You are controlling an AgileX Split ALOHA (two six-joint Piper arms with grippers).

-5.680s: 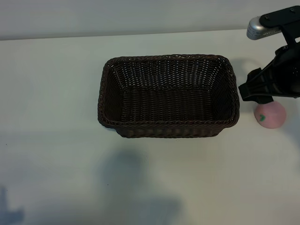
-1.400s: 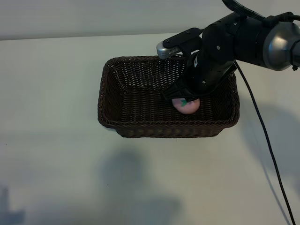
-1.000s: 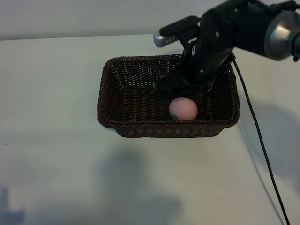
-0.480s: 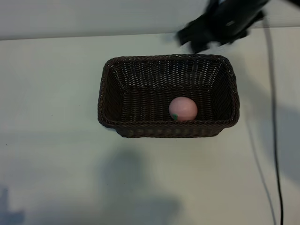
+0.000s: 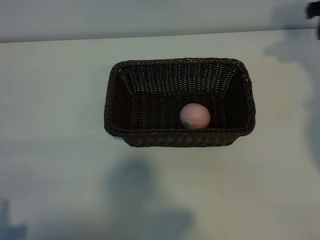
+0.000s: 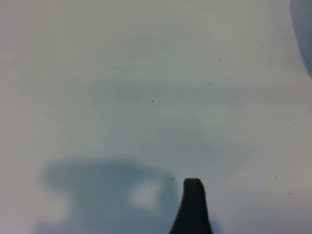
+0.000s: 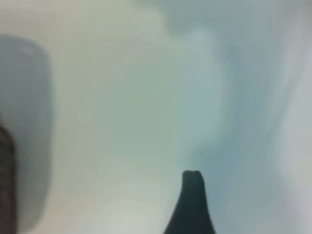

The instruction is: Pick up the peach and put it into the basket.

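Note:
The pale-pink peach with its small green mark lies inside the dark-brown wicker basket, on the floor near the front wall and right of the middle. Nothing touches it. Only a dark scrap of my right arm shows at the far right corner of the exterior view, well away from the basket. In the right wrist view one dark fingertip hangs over bare table with nothing against it. The left wrist view likewise shows a single fingertip over bare table, holding nothing. The left arm is outside the exterior view.
The basket stands on a white table, with open surface on every side of it. Soft shadows lie on the table in front of the basket and at the far right.
My right gripper let go of the peach in the basket, rose, and swung off to the far right, almost leaving the exterior view. The peach has stayed still since.

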